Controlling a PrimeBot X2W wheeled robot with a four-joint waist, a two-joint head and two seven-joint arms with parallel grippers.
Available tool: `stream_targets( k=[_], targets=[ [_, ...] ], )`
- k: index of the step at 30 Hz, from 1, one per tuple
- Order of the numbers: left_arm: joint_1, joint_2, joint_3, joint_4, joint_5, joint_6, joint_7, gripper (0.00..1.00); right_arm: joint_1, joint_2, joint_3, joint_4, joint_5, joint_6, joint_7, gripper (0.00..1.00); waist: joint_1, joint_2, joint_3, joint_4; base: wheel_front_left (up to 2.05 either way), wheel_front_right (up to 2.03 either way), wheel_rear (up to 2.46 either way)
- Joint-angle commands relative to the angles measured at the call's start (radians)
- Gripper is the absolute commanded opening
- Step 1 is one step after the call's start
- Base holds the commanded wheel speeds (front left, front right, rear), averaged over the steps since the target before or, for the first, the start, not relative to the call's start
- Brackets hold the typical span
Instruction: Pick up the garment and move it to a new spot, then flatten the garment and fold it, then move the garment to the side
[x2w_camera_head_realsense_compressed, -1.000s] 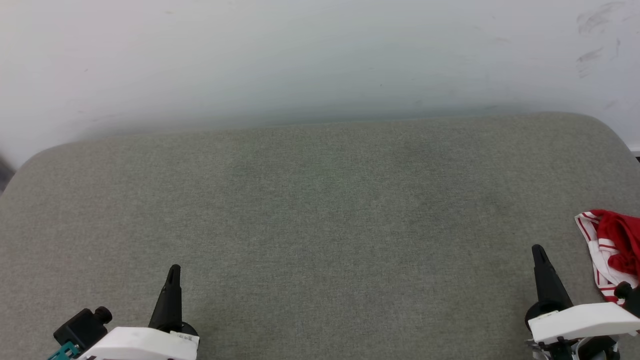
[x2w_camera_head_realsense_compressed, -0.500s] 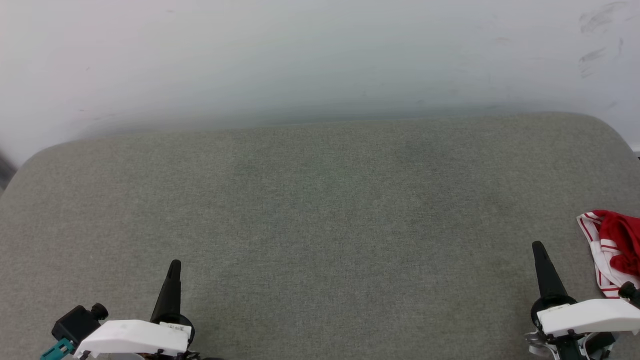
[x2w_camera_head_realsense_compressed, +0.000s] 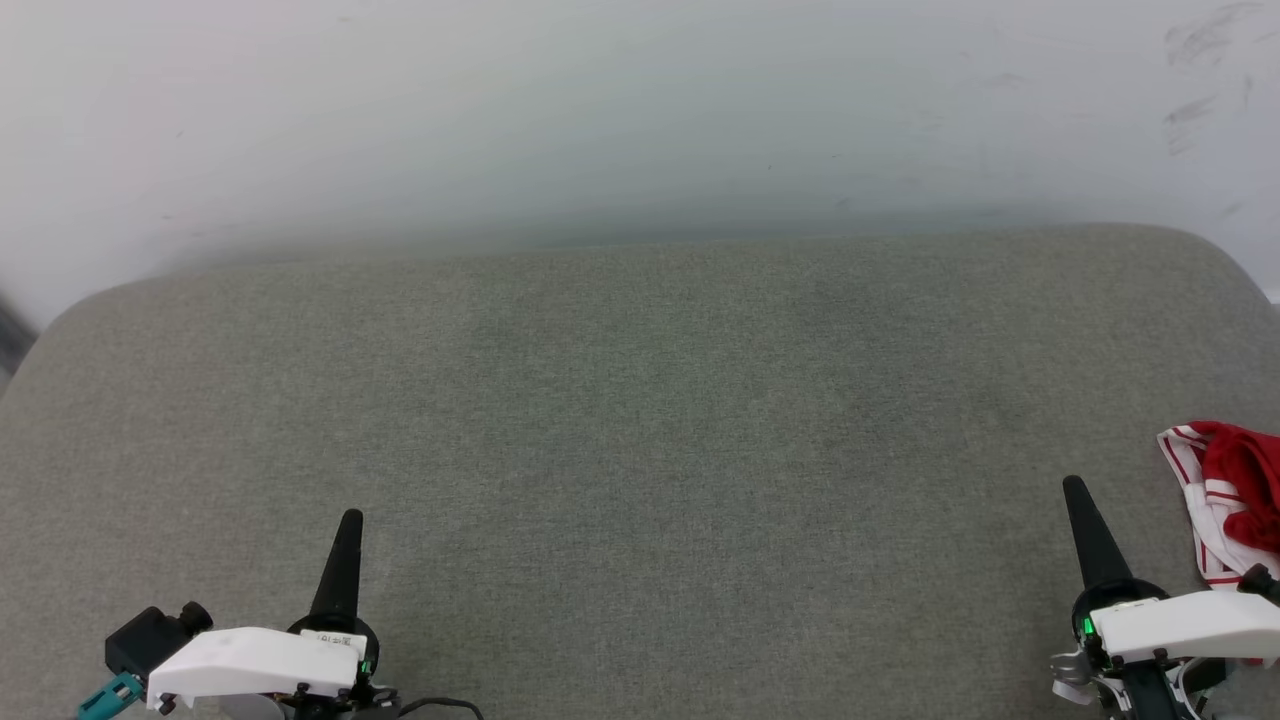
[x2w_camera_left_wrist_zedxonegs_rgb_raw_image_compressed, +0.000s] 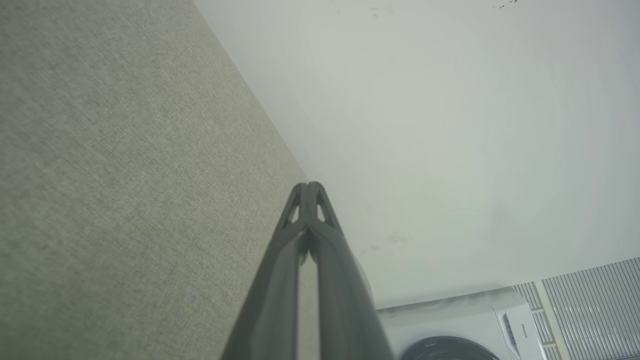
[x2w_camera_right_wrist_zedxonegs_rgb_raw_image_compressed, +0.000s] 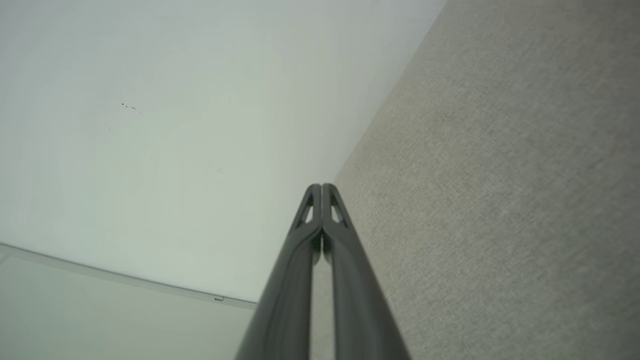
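The red and white shirt (x2w_camera_head_realsense_compressed: 1232, 490) lay bunched at the right edge of the grey cushion (x2w_camera_head_realsense_compressed: 640, 420), just beside the right gripper (x2w_camera_head_realsense_compressed: 1076, 486). That one and the left gripper (x2w_camera_head_realsense_compressed: 350, 518) were both clenched tight, holding nothing.

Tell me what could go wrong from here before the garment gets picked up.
The garment lies bunched at the head view's right edge, partly out of frame, so a grasp might catch only one loose fold.
The right tool is shut beside it; reaching without opening would likely just push the cloth across the grey cushion.
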Motion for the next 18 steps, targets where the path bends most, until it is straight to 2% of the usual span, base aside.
stream_targets(
  k=[1, 18],
  targets=[
    [-0.022, 0.005, 0.005, -0.002, -0.026, -0.002, 0.009, 0.0, -0.026, 0.003, -0.005, -0.004, 0.029, 0.0, 0.007, 0.0, -0.0001, -0.0001, 0.0, 0.0, 0.0, 0.0, 0.0],
    [-0.047, 0.003, 0.015, 0.019, -0.174, -0.002, 0.051, 0.0, -0.036, 0.012, -0.018, 0.0, 0.182, 0.0, 0.048, 0.0, -0.0001, -0.0001, 0.003, 0.006, 0.0, 0.0, 0.0]
  ],
)
